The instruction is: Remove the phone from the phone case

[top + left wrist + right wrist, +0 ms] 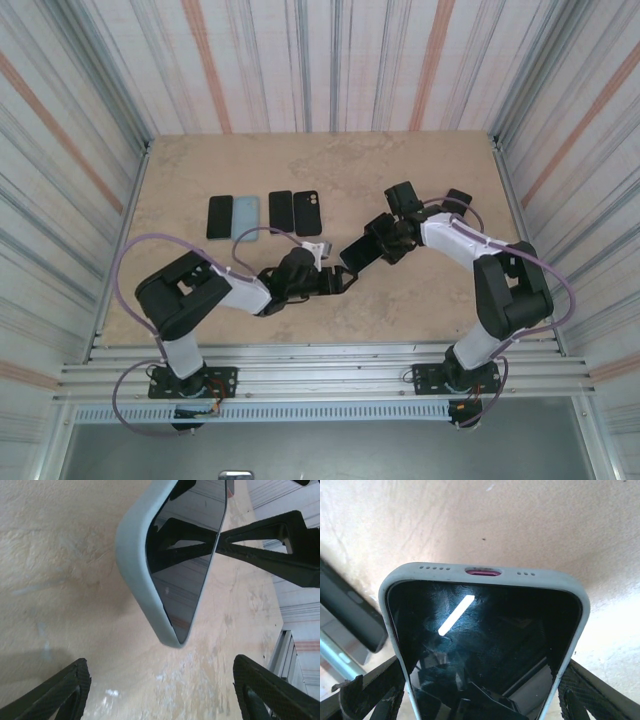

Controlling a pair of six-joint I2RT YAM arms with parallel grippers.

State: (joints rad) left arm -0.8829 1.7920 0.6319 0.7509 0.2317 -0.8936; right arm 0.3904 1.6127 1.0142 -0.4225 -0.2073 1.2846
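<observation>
Under both arms lay a beige, stone-patterned table (420,180). A row of four dark and pale-blue slabs (281,212) sat farther out, left of the pincers, and striped metal walls (330,60) stood all around. The right pincer (482,680) pinched the phone (485,645) in its grey case (485,572) by the sides, clear of the table. Just ahead of the left pincer (161,670), whose fingers stood spread and touched nothing, hung the case's rounded corner.
</observation>
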